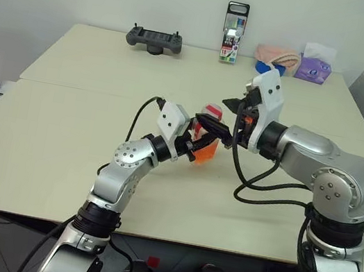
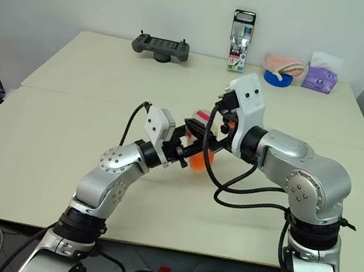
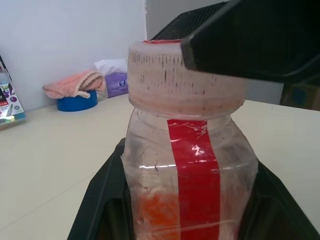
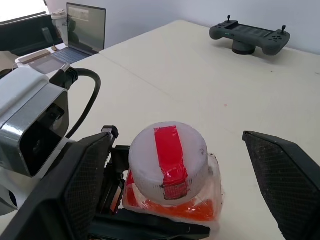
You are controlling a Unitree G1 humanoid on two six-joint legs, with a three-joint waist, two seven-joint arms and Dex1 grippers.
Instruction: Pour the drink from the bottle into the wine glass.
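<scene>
The bottle [image 1: 207, 143] is pinched upright between the two black fingers of the left hand [image 1: 199, 138], which press against its clear sides low on the body, so that the neck and the cap [image 3: 182, 75] rise clear above that hand. The drink [image 3: 157, 212] is seen as an orange layer low inside the bottle, level with the left fingers. The red label strip [image 3: 195, 170] runs down the side of the bottle between those fingers. The right hand [image 4: 170, 165] is held just above the bottle with its fingers spread wide, one [image 4: 75, 185] on each side of the cap and apart from it in the right wrist view, the cap lying midway in the gap. The bottle is held above the desk [image 1: 61, 143], in front of both hands' wrists, and the two hands are close together.
</scene>
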